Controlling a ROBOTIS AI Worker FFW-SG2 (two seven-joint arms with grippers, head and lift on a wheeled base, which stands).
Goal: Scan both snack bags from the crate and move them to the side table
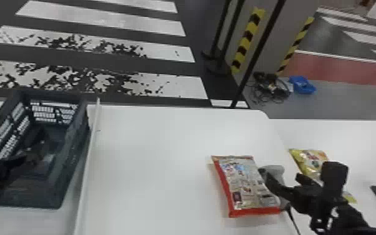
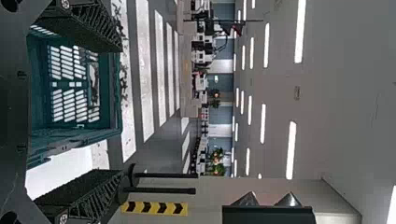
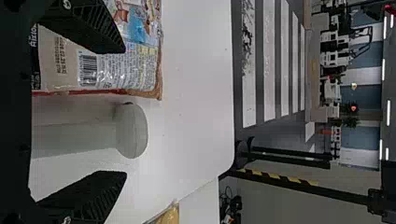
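Head view, far left, has the dark blue-green crate (image 1: 56,190) with its near-left part cut off by the edge; its floor is murky, and I cannot make out the shapes down there. The left gripper (image 1: 0,168) is over the crate, partly out of frame. Left wrist view gives its fingers clearly: spread wide, holding nothing, with the crate's latticed wall (image 2: 74,84) beyond, crisper than from the head.

Next comes the white table (image 1: 153,140). Near its right side lies the red-edged snack bag (image 1: 243,184), flat, printed face up. Its long axis runs mostly away from the robot, the far end leaning left, the solid red end nearest. Right wrist view brings out a barcode (image 3: 88,70), a blur from the head, though a finger covers part of the bag.

Just right of the bag is a grey round-ended object (image 1: 274,171), partly behind a finger; right wrist view adds its long pale body.

The right gripper (image 1: 317,178) is wide open and grips nothing; I cannot tell whether its left finger touches the bag. Beyond it, on the side table (image 1: 365,140), the yellow snack bag (image 1: 309,159) is partly hidden by the gripper, so its long axis is uncertain.
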